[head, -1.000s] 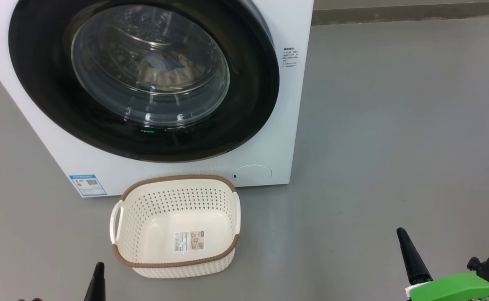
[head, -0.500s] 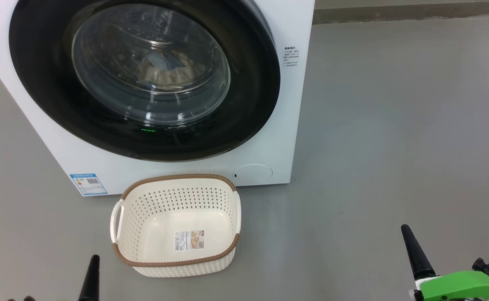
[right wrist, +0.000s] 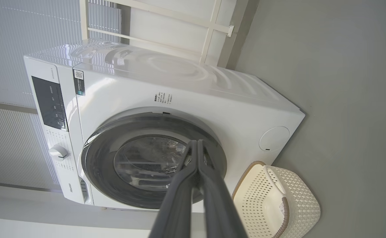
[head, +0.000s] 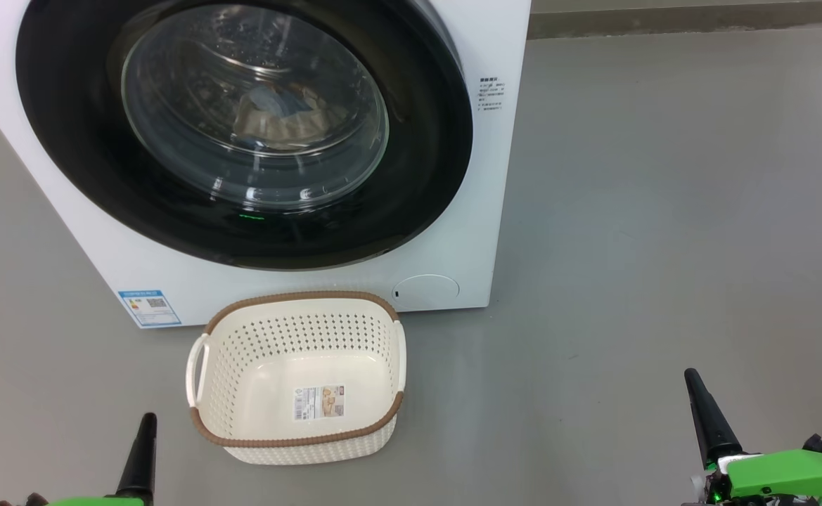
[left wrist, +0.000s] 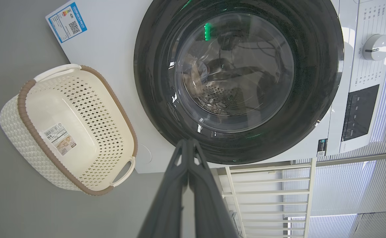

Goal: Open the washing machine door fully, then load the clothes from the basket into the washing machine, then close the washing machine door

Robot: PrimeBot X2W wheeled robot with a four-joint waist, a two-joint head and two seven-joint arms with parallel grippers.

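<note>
Washing machine sits on the grey floor, front face toward the robot, taking up the upper left of the head view.

Washing machine door is shut flat against the front, black rim flush, glass bowl facing out at the robot. Door axis points straight out from the front panel.

Clothes are inside the drum, seen through the glass: 1 crumpled heap, light blue and cream, low in the middle of the window (print details too blurred by reflections to tell).

Basket stands upright on the floor just in front of the machine, below the door, between the blue energy sticker and the round filter cover. Opening faces up. Long axis runs left-right, parallel to the machine front, 2 handles at the short ends. Label sticker on the bare bottom is in plain sight.

Left gripper is at the lower left, low and left of the basket, not touching it. In the left wrist view its 2 fingers are pressed together tip to tip, gripping nothing, aimed at the door's rim.

Right gripper is at the lower right over open floor, well apart from basket and machine. Right wrist view: fingers also pressed together on themselves, pointing toward the door.
</note>
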